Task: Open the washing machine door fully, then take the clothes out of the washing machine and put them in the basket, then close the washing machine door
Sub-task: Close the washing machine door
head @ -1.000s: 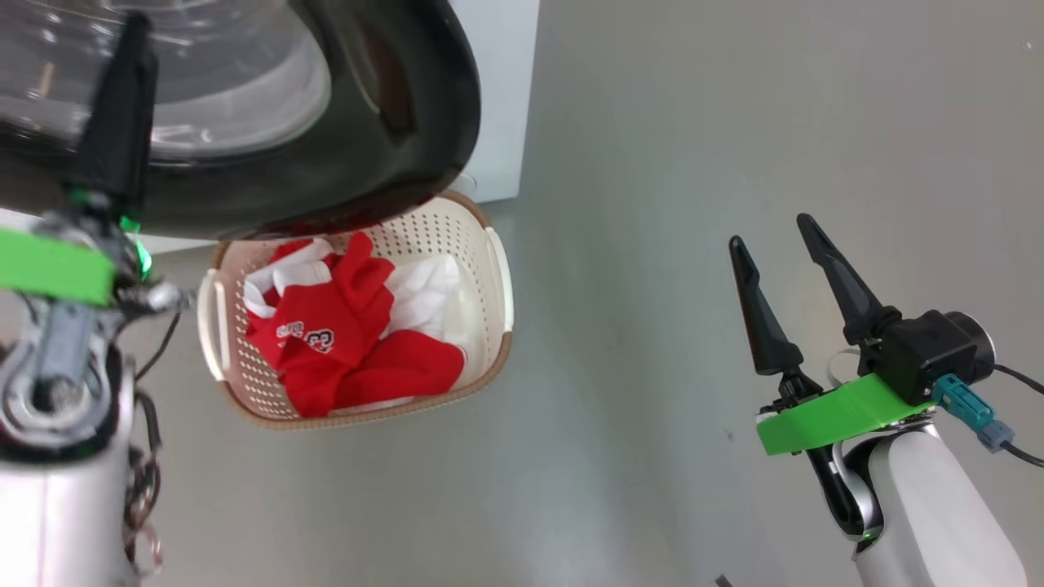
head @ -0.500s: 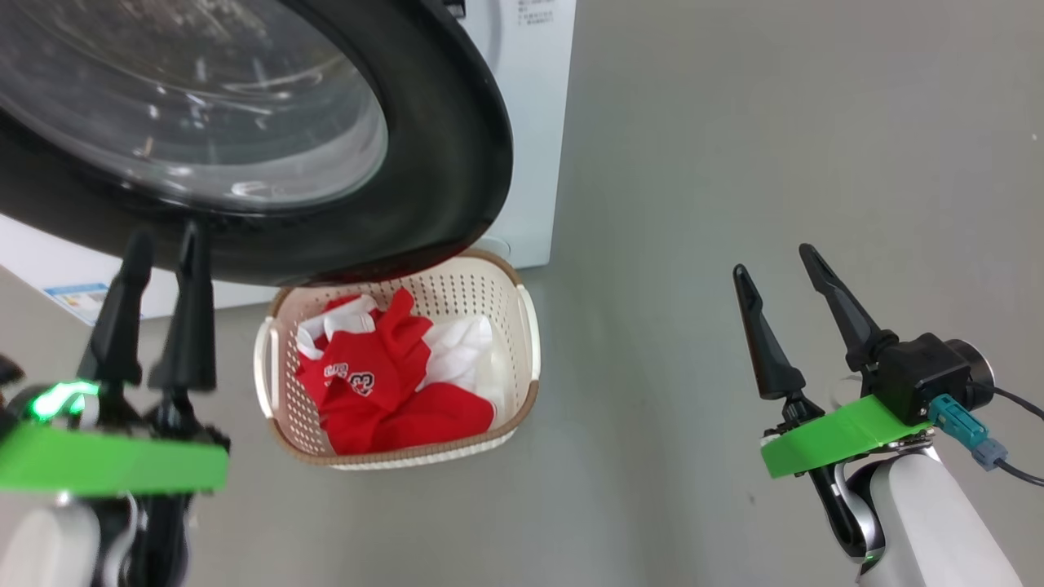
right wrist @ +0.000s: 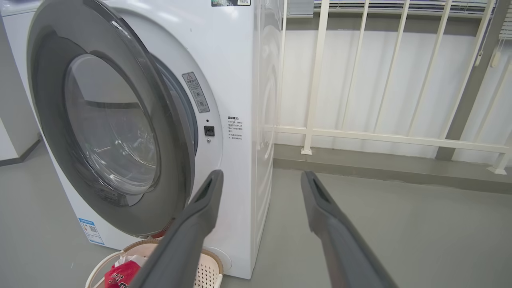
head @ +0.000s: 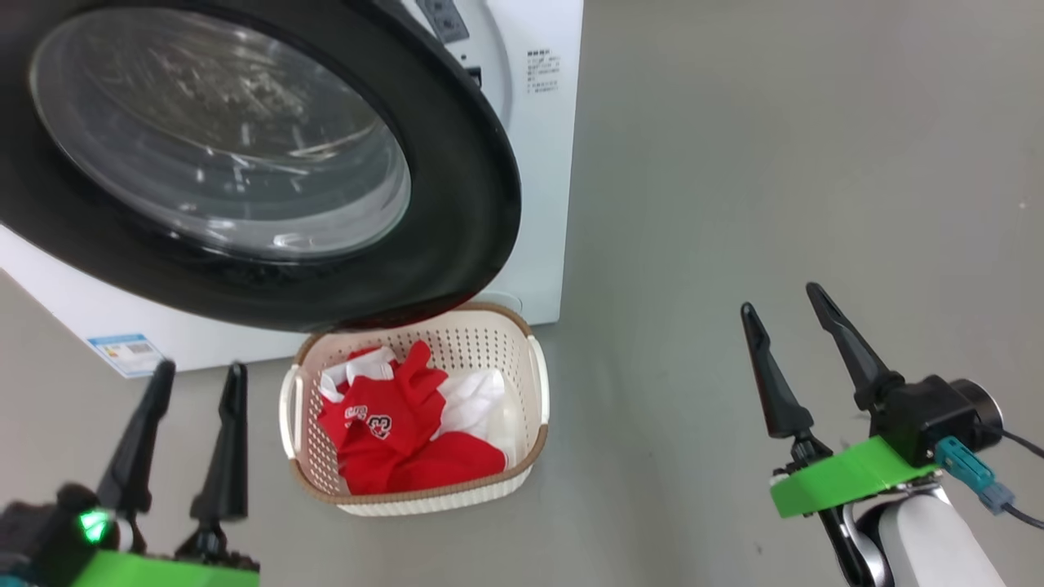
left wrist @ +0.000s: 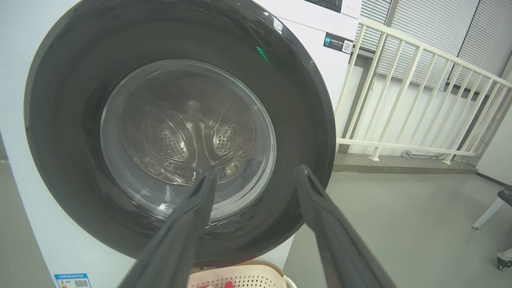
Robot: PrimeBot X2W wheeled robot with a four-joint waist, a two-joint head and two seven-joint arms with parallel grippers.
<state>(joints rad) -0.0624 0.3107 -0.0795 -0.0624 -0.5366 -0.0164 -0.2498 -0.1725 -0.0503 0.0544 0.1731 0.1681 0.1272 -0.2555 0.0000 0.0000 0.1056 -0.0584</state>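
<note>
My left pincer point(head: 200, 373) sits low at the lower left, its two dark fingers spread wide and holding nothing, pointed at the washing machine door point(head: 457, 204). From its wrist camera the fingers frame the glass window, which suits a flat push on the rim. My right pincer point(head: 779, 300) hangs over bare floor point(head: 775, 163) well to the right, equally wide and empty, out of the door's swing. The door stands ajar: from the right wrist camera its latch side is lifted off the white front of the washing machine point(head: 538, 163). Through the glass the steel drum looks empty. The clothes point(head: 383, 432), a red jersey over a white piece, lie in the basket point(head: 424, 494), which rests on the floor just in front of the machine, its far edge under the door's lower rim. I judge only the closing remains.
</note>
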